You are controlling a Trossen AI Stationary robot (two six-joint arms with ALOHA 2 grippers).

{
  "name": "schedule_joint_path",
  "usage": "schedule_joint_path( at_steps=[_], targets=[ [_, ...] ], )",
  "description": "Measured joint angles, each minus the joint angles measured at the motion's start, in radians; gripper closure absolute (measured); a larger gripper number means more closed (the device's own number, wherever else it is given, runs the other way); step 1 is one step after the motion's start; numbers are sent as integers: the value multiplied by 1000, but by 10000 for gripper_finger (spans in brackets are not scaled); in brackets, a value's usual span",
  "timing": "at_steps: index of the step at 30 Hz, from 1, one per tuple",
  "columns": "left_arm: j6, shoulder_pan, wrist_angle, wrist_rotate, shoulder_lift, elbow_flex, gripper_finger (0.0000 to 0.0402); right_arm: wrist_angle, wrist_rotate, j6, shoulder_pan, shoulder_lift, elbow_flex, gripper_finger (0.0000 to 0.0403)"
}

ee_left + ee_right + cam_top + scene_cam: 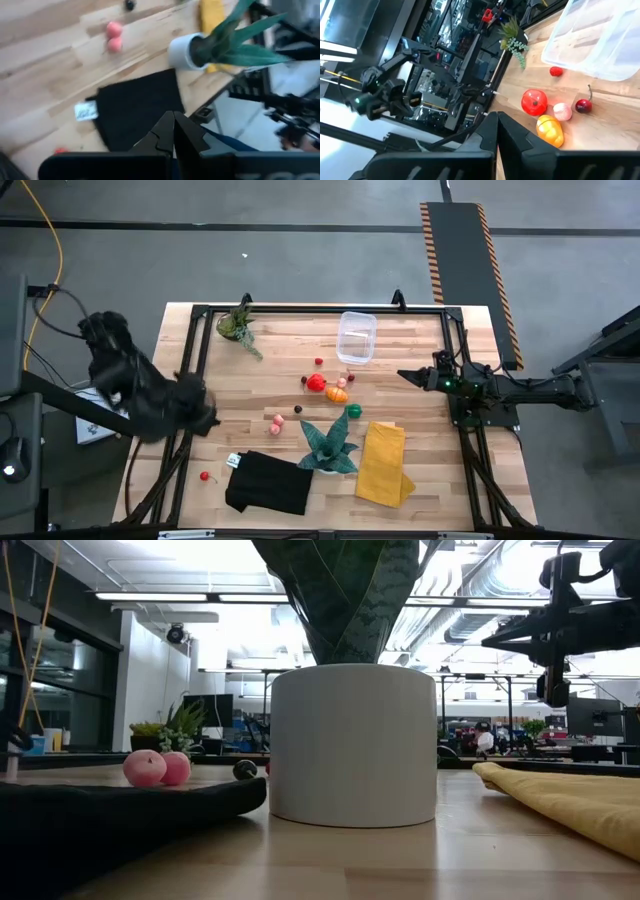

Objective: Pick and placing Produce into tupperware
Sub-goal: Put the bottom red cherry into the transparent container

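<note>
Produce lay loose across the middle of the bench (420,480), none of it yet in the tupperware (356,338), which stood empty toward the twelve o'clock edge. Reading from nine o'clock to three: the left tool (207,417) hung clenched and empty over the bench's nine o'clock edge, with a small red piece (204,476) below it near a black cloth (268,483). Two pink pieces (277,423) and a dark one (297,409) sat further in, beside a teal spiky plant in a white pot (330,446). At centre clustered a red fruit (316,383), an orange one (337,393), a pale pink piece (341,382), a cherry-like piece (347,377) and a small red berry (319,362), with a green piece (354,412) just below. A folded yellow cloth (384,463) lay toward five o'clock, a small leafy potted plant (238,325) at eleven. The right tool (409,375) was likewise clenched on nothing, its tip aimed toward nine o'clock.

The central cluster lay at about nine o'clock from the right tool, and the tub at about ten; the tub's long axis ran from twelve to six. By that reckoning the right arm was the nearer for both pick and drop, while the left was nearer the pink pair and the lone red piece.

Pale wooden planks formed the bench top inside a black frame; grey floor, a hazard-striped ramp and a yellow cable surrounded it, with a bright workshop of desks and monitors beyond.
</note>
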Motion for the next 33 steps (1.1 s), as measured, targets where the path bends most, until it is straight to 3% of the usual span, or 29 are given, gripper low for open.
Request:
schedule_joint_path(
  at_steps=[4, 8, 12, 17, 24, 33],
  targets=[
    [-241, -98, -83, 64, 100, 0, 402, -2, -27, 0, 0, 0, 0, 403],
    [-307, -112, -102, 204, 161, 0, 401, -5, -46, 0, 0, 0, 0, 403],
    [-260, -112, -34, 408, 183, 0, 401, -5, -78, 0, 0, 0, 0, 403],
    [-237, -112, -4, 523, 209, 0, 402, -6, -111, 0, 0, 0, 0, 403],
    [-131, -82, 8, 557, 235, -11, 401, -6, -134, -31, 0, 0, 0, 403],
    [177, 2, 88, 721, 232, -182, 401, -6, -131, -80, 0, 0, 0, 403]
  ],
)
